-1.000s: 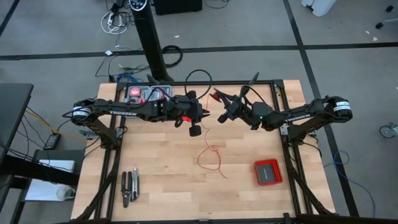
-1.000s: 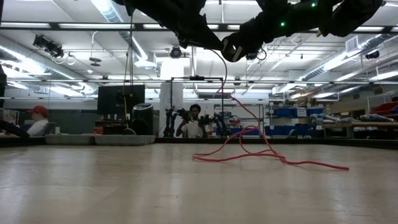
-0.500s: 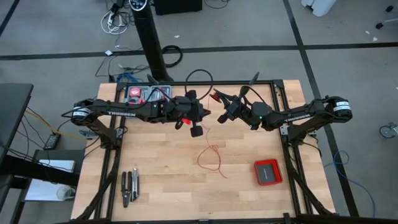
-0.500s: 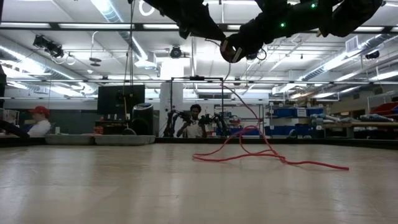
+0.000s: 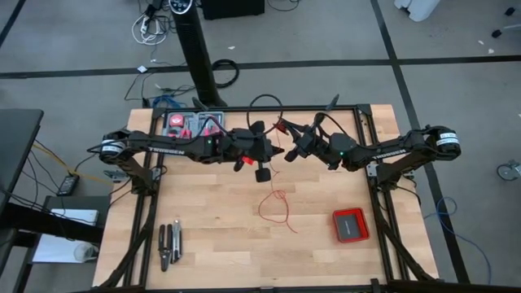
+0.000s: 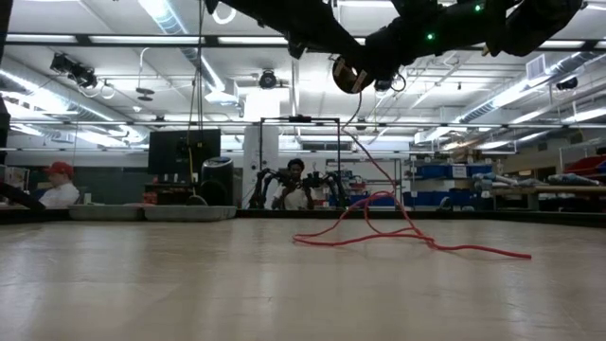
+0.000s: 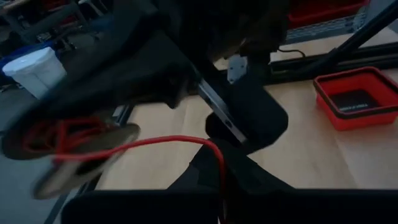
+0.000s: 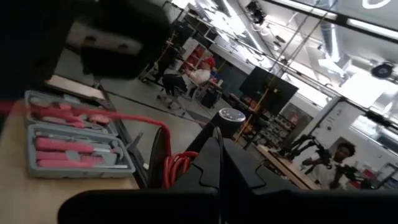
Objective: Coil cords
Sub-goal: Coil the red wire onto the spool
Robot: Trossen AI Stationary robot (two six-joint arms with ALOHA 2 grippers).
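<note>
Pale wooden planks form the table top [image 5: 212, 236], framed by a dark metal rig, with a grey workshop floor around it. Both arms reach in from the sides and meet above the far middle of the table. The left gripper [image 5: 259, 156] sits just left of centre, and the right gripper [image 5: 291, 146] faces it from close by; the two are near each other but whether they touch cannot be told.

The red wire [image 5: 277, 207] lies as a loose squiggle on the wood at the table's middle, below the two grippers. In the low view the red wire [image 6: 398, 237] rests in low loops on the table and one strand climbs from them to the right gripper [image 6: 348, 74], which is raised well above the surface. In the right wrist view, red turns of wire [image 8: 177, 167] are wound just beside that gripper's closed fingers [image 8: 205, 171], which appear clenched on the coil. In the left wrist view a blurred spool [image 7: 71, 146] with red turns shows, and a strand runs from it to the left arm's own fingers; whether those fingers are closed on it cannot be told.

A red square box [image 5: 351, 225] sits on the right part of the table, well apart from the wire. Pliers [image 5: 169, 244] lie near the front left corner, and a grey tool case [image 5: 189, 124] with pink-handled tools rests at the far left edge.
</note>
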